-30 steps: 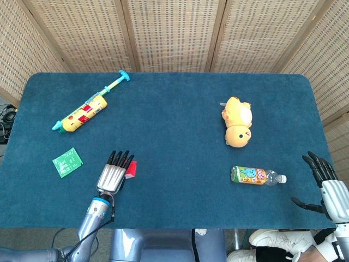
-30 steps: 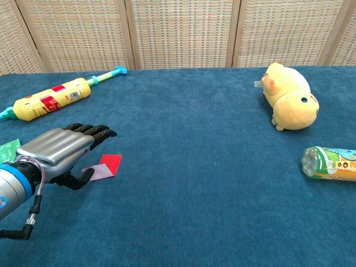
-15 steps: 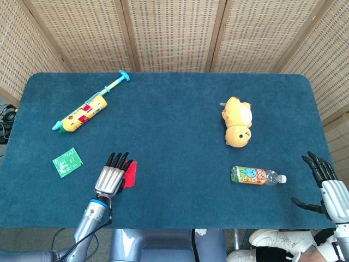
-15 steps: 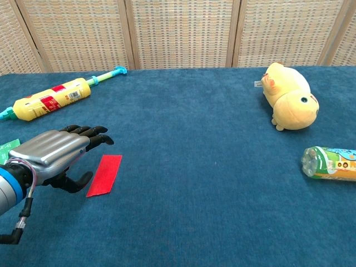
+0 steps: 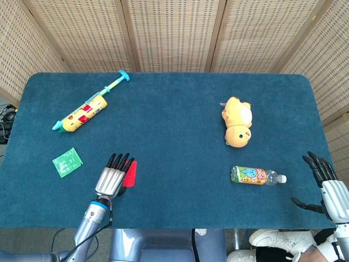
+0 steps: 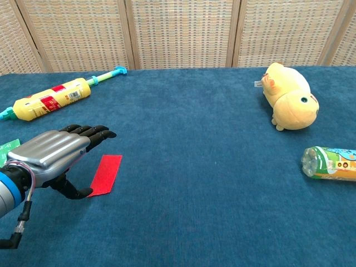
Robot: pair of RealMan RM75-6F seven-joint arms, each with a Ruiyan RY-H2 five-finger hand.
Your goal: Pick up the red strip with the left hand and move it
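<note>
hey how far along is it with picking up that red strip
Done: the left hand has reached the red strip, its thumb at the strip's near end. In hand: nothing is gripped; the strip lies flat on the table. Left: grip, lift and move it. The right hand waits open at the table's edge.

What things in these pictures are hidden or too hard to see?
- Red strip: in the head view the left robot hand covers its near-left edge; whether the thumb touches it in the chest view is unclear.
- Bottle: cut off by the right edge in the chest view.
- Green card: mostly cut off at the left edge in the chest view; its print is too small in the head view.
- Right robot hand: absent from the chest view.
</note>
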